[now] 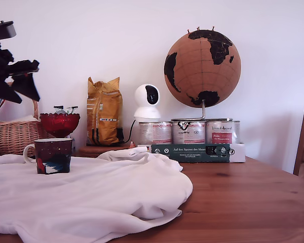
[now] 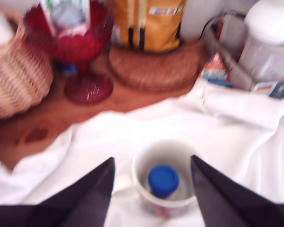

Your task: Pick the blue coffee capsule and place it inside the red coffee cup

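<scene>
Capsule [image 2: 163, 180] inside the mug [image 2: 164, 179], mug on the cloth [image 2: 236, 127]

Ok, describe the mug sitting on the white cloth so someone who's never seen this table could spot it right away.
Start at the white cloth covering the exterior view's left of the wooden table. Near its back edge stands the red coffee cup, in front of the wicker basket and red glass footed bowl. It is dark and speckled, with a white handle, and the blue coffee capsule lies inside it.

The dark green box [image 1: 191, 152] under the tins near the table's back edge reads "Auf den Spuren der Ahnen"; tin labels are illegible.
</scene>
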You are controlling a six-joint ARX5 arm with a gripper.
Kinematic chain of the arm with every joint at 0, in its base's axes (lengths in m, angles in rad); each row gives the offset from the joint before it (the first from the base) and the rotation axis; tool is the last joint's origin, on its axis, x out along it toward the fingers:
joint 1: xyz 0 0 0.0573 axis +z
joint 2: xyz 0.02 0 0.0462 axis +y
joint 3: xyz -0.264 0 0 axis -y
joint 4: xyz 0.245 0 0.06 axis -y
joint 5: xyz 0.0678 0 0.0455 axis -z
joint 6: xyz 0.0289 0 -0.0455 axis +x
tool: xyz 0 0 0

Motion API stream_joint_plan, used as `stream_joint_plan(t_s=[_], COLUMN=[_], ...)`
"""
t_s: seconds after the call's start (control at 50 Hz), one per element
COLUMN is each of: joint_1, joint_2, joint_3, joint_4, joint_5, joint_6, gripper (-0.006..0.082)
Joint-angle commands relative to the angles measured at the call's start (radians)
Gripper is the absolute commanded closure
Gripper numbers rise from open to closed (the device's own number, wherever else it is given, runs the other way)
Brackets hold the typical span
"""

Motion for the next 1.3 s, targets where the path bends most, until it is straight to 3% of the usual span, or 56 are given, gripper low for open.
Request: stream_joint_plan(t_s=[0.0, 0.12, 0.3, 0.56, 1.02, 1.28], joint_1=[0.008, 0.014, 0.014, 0.013, -0.039, -0.039], joint_2=[-0.028, -0.089, -0.206, -0.328, -0.623, -0.786], joint_3=[-0.004, -0.005, -0.005, -0.008, -0.218, -0.26], joint_4=[-0.023, -0.087, -0.163, -0.264, -0.166, -0.163], joint_5=[0.014, 0.034, 0.034, 0.021, -0.069, -0.091], joint_6=[0.018, 0.019, 0.042, 0.01, -0.018, -0.016], gripper=[0.0374, 0.0409, 0.0797, 0.0786, 0.0786, 0.0786])
